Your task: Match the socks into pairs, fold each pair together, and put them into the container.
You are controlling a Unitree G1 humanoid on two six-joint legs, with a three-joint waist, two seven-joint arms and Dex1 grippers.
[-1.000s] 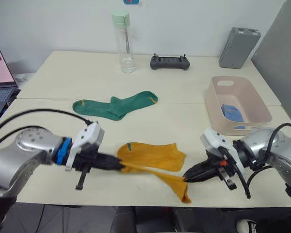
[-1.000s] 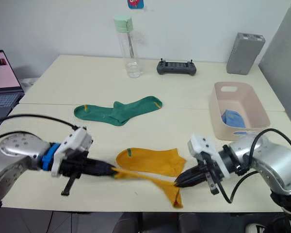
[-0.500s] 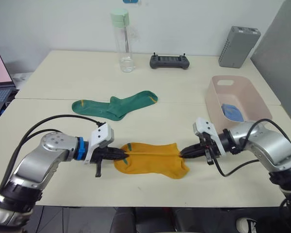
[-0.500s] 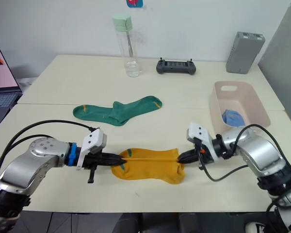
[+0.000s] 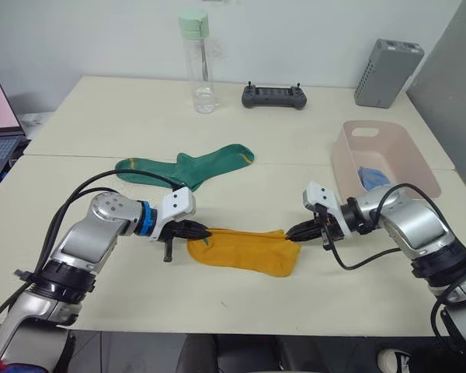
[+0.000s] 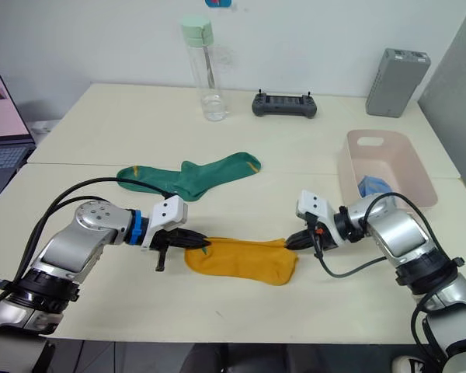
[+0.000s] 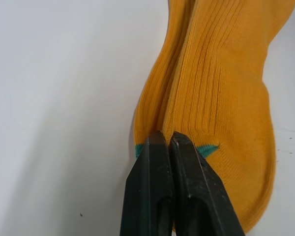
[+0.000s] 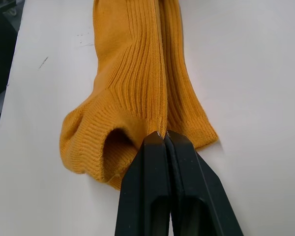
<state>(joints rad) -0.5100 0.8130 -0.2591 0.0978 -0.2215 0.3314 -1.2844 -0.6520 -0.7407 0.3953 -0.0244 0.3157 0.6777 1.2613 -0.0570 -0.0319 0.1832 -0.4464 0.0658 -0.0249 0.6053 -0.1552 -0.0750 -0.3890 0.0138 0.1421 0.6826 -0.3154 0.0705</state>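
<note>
Left eye view: we count two mustard yellow socks [image 5: 245,250] stacked flat on the table [image 5: 85,116], well in front of the container [image 5: 386,152]. Our left gripper [image 5: 201,231] pinches their toe end, jaws pressed together on fabric; our right gripper [image 5: 293,232] pinches the cuff end likewise. Two dark green socks [image 5: 188,166] lie overlapped farther back. In the container we see blue fabric [image 5: 370,176]; its count we cannot tell. Beyond: one bottle [image 5: 198,64], one controller [image 5: 272,95].
</note>
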